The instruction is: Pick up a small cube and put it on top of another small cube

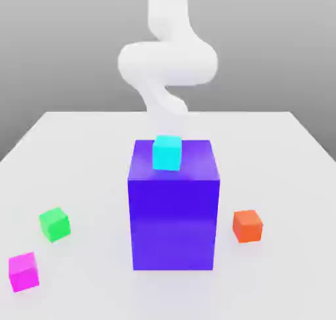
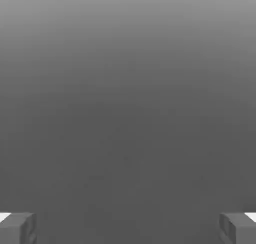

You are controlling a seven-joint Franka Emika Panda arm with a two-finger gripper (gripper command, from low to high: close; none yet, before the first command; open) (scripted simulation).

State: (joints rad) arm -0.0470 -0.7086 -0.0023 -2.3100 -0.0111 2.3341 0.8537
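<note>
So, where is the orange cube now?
In the exterior view the orange cube sits on the table, at the right of the big blue block, apart from it.

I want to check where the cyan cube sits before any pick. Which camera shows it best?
The exterior view: the cyan cube sits in plain sight on top of the big blue block, a little nearer its front edge than its back. The hand view gives nothing of the cube, just grey ground between two fingertips.

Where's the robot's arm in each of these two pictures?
Exterior view: the white arm rises behind the blue block, top middle.
Hand view: its end effector is open, grey fingers wide apart.
Shared landmark: possibly the plain grey background.
</note>
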